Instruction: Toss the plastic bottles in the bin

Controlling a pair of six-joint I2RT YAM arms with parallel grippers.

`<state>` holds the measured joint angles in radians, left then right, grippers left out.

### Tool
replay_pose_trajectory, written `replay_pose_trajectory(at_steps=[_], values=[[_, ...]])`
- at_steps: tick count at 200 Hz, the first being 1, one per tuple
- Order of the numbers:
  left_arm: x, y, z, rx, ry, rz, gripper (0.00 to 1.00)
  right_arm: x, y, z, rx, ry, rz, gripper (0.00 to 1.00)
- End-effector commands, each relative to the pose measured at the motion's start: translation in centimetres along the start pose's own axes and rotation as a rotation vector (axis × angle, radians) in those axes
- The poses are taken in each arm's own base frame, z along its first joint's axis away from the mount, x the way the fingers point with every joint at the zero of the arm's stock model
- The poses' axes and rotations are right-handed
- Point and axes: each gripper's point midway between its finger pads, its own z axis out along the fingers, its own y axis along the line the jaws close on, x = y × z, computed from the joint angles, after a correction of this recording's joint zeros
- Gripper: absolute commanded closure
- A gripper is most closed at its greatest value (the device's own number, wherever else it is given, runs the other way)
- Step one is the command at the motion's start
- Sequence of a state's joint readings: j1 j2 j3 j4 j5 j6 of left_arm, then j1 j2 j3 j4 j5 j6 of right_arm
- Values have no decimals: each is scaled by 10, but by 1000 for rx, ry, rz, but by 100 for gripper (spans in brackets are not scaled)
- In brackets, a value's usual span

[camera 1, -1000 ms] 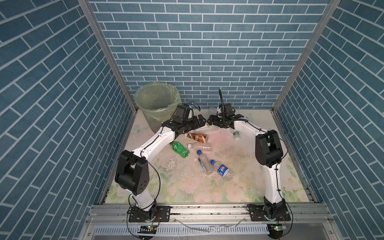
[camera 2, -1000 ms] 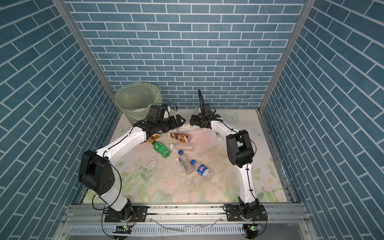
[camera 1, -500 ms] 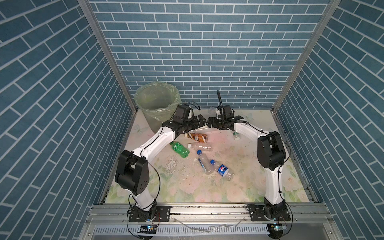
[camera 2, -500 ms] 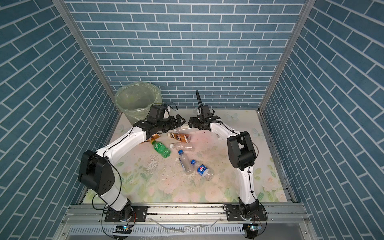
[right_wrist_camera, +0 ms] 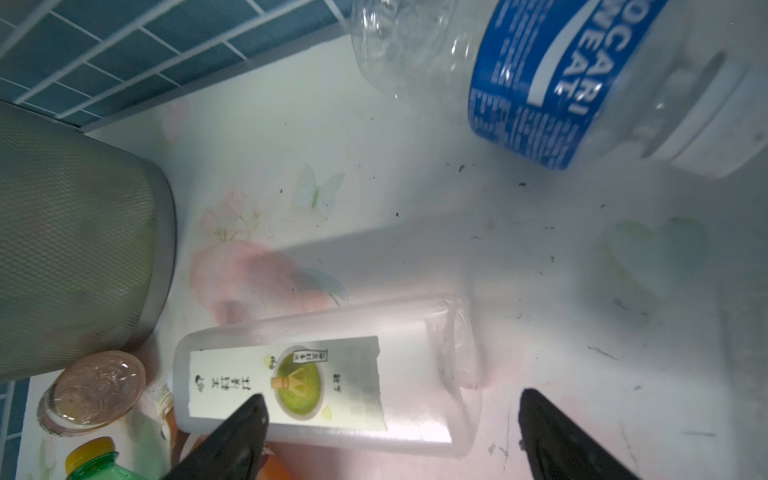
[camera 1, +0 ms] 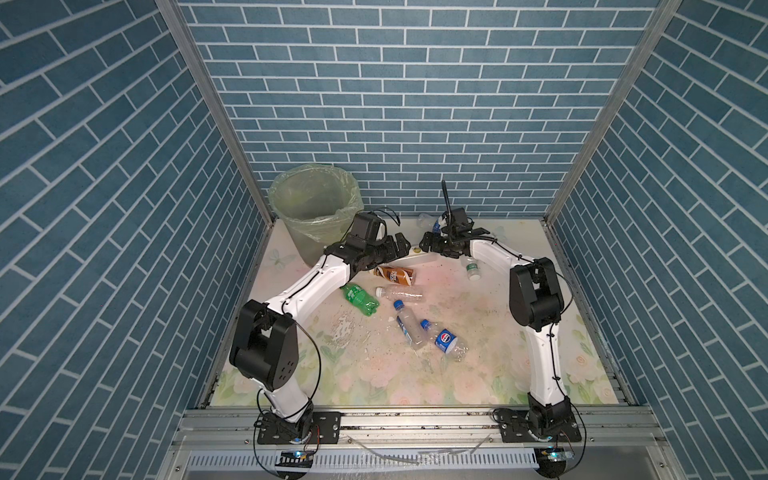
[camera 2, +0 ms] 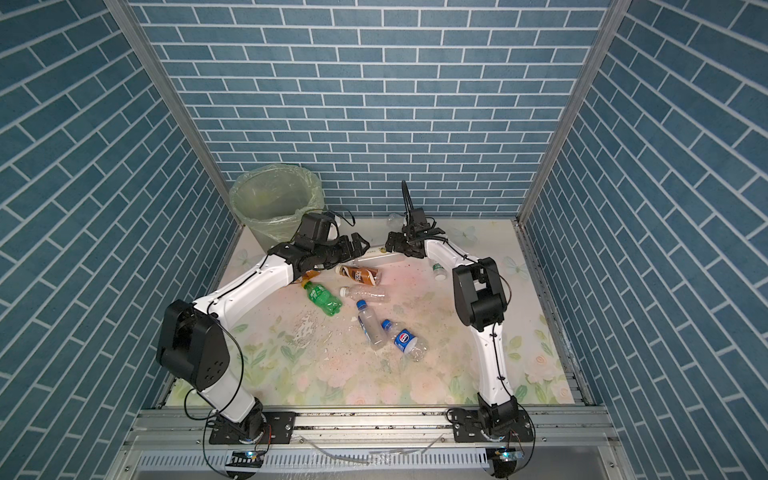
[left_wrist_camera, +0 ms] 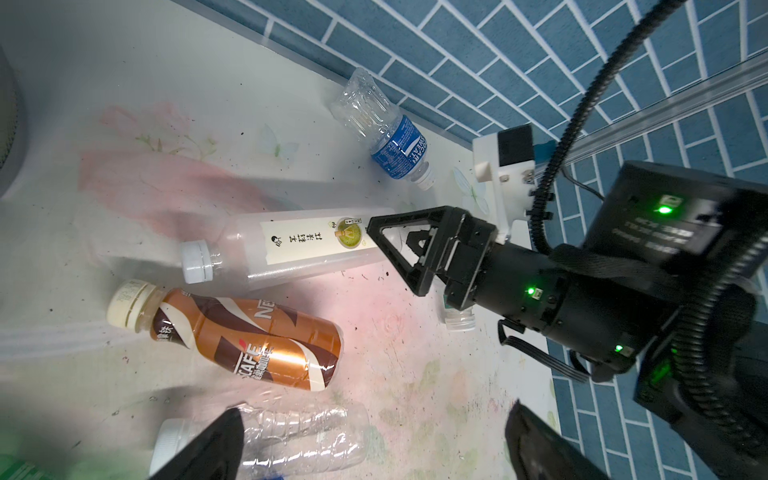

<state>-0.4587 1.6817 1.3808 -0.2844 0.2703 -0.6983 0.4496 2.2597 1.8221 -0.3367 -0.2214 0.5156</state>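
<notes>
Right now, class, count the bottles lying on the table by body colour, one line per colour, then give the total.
Clear or frosted bottles: 6
Brown bottles: 2
Green bottle: 1
Total: 9

Clear bottle (left_wrist_camera: 384, 131), blue band: white lettering "POCARI SWEAT". In the right wrist view the same bottle (right_wrist_camera: 552, 83) shows only "OCARI" over "WEAT", with fine print below too small to read.

Brown bottle (left_wrist_camera: 249, 345): "NES" and "CAFE" in white on the wrap, with Chinese characters beside "CAFE". The print on its cap is too faint to read.

Frosted bottle (left_wrist_camera: 307, 243) (right_wrist_camera: 291, 382): cream label with one row of Chinese characters and a green bowl emblem.

Blue-capped bottle (camera 1: 444, 338) (camera 2: 403, 338), in both top views: round red-white-blue Pepsi emblem, no wording legible.

Green bottle (camera 1: 359, 297) (camera 2: 324, 298): label marks unreadable.
</notes>
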Motion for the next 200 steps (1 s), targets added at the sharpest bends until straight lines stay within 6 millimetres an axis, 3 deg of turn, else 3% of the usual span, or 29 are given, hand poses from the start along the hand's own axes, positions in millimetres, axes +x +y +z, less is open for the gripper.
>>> replay_pose_trajectory(at_steps=[1, 90, 94, 139, 173, 200], values=[[3, -1, -6, -4, 2, 17, 1, 2, 14, 4, -55, 16, -12, 6], [1, -3, -8, -10, -1, 29, 1, 29, 34, -4, -92, 38, -15, 7], [1, -1, -8, -13, 0, 29, 1, 24, 42, -15, -105, 17, -20, 7], [2, -1, -8, -13, 3, 31, 1, 38, 59, -36, -127, 20, -62, 7], [3, -2, -10, -13, 0, 33, 1, 33, 49, -58, -33, 14, -220, 6], [5, 0, -10, -13, 4, 30, 1, 33, 39, -60, -2, 62, -420, 5]])
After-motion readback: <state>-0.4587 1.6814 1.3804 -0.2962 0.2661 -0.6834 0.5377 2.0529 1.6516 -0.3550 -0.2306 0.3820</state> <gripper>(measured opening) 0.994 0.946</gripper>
